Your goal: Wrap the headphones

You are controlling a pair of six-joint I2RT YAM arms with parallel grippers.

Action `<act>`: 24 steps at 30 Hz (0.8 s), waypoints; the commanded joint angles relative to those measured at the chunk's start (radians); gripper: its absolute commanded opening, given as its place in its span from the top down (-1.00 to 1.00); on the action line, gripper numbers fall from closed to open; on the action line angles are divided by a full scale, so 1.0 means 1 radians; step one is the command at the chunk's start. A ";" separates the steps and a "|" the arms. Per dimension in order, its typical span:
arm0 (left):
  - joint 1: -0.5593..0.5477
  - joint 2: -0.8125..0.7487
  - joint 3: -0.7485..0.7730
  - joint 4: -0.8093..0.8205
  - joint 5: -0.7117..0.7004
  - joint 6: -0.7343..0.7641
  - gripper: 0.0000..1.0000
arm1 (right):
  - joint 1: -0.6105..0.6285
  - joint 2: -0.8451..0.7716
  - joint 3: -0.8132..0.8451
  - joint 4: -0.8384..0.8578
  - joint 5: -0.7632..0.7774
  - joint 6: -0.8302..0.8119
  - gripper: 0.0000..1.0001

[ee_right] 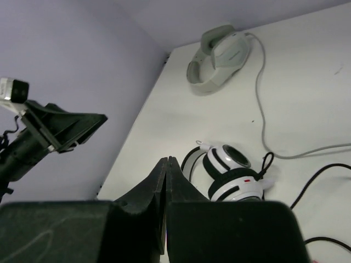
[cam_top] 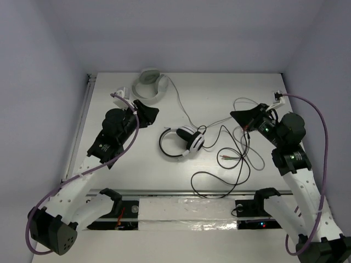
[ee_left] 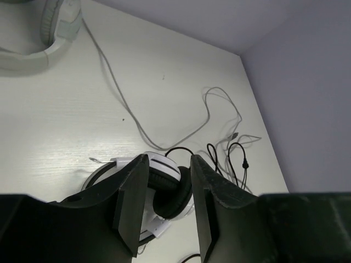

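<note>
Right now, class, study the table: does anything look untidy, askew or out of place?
The black cable of the headphones sprawls in loose, tangled loops to their right, unwrapped. The grey headset also trails its grey cable across the table. Nothing looks damaged.

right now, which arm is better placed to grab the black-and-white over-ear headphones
Left, probably: the left gripper is open, its wrist view framing the headphones between its fingers. The right gripper is shut, by the thin black cable.
</note>
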State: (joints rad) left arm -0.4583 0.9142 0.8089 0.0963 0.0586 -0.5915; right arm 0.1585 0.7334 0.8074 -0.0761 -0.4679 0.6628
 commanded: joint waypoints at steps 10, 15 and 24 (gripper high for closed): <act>-0.126 0.017 -0.145 -0.088 -0.325 -0.137 1.00 | 0.340 0.144 0.147 -0.100 0.398 -0.135 1.00; -0.282 0.132 -0.061 -0.248 -0.626 -0.181 0.89 | 0.360 0.140 0.162 -0.160 0.462 -0.173 1.00; -0.431 0.314 -0.059 -0.330 -0.750 -0.320 -0.08 | 0.360 0.093 0.108 -0.148 0.448 -0.164 0.98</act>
State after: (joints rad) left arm -0.8890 1.2194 0.7204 -0.1928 -0.6159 -0.8341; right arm 0.5121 0.8333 0.9131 -0.2432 -0.0334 0.5186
